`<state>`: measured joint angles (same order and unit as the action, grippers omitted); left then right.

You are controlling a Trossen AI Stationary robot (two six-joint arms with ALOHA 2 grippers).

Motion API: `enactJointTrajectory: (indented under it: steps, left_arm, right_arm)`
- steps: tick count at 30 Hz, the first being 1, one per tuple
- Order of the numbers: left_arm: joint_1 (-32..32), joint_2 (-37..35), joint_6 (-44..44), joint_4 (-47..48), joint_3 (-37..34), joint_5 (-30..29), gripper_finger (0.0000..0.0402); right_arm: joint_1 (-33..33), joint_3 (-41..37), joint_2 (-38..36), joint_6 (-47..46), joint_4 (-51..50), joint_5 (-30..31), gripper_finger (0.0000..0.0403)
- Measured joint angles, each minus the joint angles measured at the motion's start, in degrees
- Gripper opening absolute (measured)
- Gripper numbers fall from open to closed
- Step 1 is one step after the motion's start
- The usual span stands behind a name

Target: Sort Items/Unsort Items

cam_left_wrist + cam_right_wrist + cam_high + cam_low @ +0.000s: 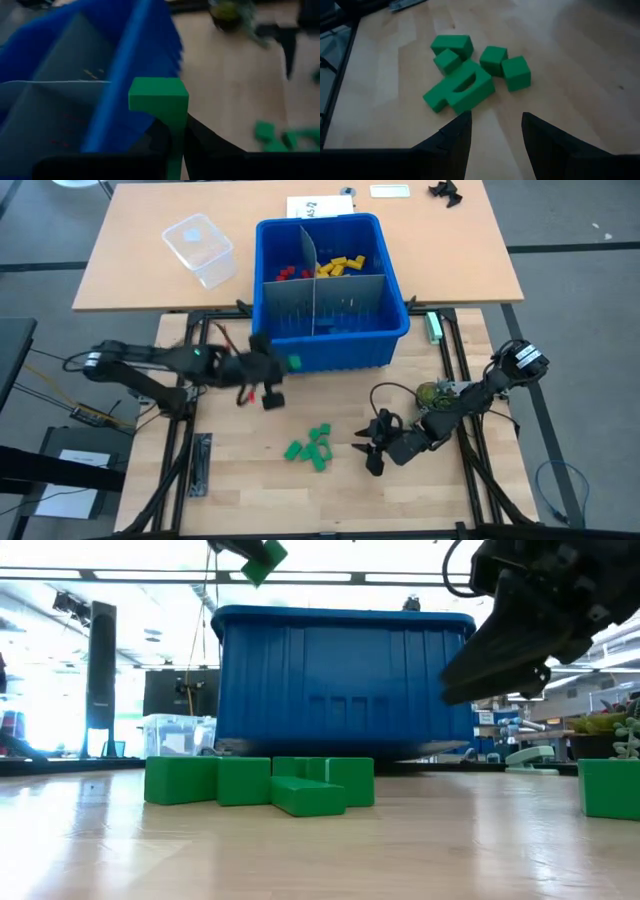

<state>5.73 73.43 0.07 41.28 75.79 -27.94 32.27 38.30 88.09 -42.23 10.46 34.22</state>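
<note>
The left pincer (pixel 285 366) is clenched on 1 small green toy block (pixel 294 363), which it holds in the air just at the front wall of the large blue plastic bin (pixel 345 345), at about 7 o'clock from the centre of the bin. In the left wrist view this green block (pixel 159 97) stands up between the 2 dark fingers (pixel 150 142), with the blue wall close beside it. In the low view the block (pixel 264 560) hangs high, above the upper rim of the bin (pixel 340 680).

The right pincer (pixel 372 448) hangs low over the light wooden table (pixel 250 490), at about 5 o'clock from the bin. Its 2 fingers (pixel 455 137) stand apart and nothing is between them.

A cluster of small green toy blocks (pixel 308 448) lies on the table at about 9 o'clock from the right pincer, near it but not touching. The right wrist view shows about 5 pieces (pixel 470 70) there, some touching each other. In the low view, 1 more green block (pixel 608 788) stands alone at the right edge.

Inside the bin, grey slotted divider sheets (pixel 310 260) make 4 compartments. Small red blocks (pixel 290 273) lie in the far compartment at 11 o'clock, and small yellow blocks (pixel 342 264) in the far compartment at 1 o'clock. A clear plastic container (pixel 200 248) stands at 9 o'clock from the bin, on the farther table.
</note>
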Motion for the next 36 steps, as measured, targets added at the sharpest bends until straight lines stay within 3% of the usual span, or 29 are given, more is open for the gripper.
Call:
enactJointTrajectory:
  steps: [7,13,18,23,30,36]
  left_arm:
    - [-11.9,-3.5,1.3,-1.7,0.0,0.8,0.0041]
    - [-24.7,-2.0,-3.7,-1.6,0.0,5.2,0.0041]
    - [-31.4,0.0,-3.2,-3.1,0.0,10.7,0.0042]
    - [-32.8,2.7,-2.8,-4.9,0.0,14.6,0.0062]
    - [-32.6,3.3,-2.0,-6.1,0.0,18.3,0.0148]
    - [-26.3,-0.1,-1.3,-5.8,0.2,19.7,0.0181]
  right_arm:
    - [-3.3,0.0,0.0,3.5,1.2,0.5,0.0174]
    - [-6.0,0.0,0.0,6.1,3.6,0.2,0.0174]
    - [-7.7,-0.6,0.0,6.3,3.4,-3.5,0.0174]
    - [-8.7,-1.3,0.0,6.4,6.9,-4.1,0.0174]
    - [-8.9,-1.4,0.0,6.1,5.5,-8.3,0.0174]
    - [-9.0,-1.5,0.0,6.4,5.6,-8.3,0.0174]
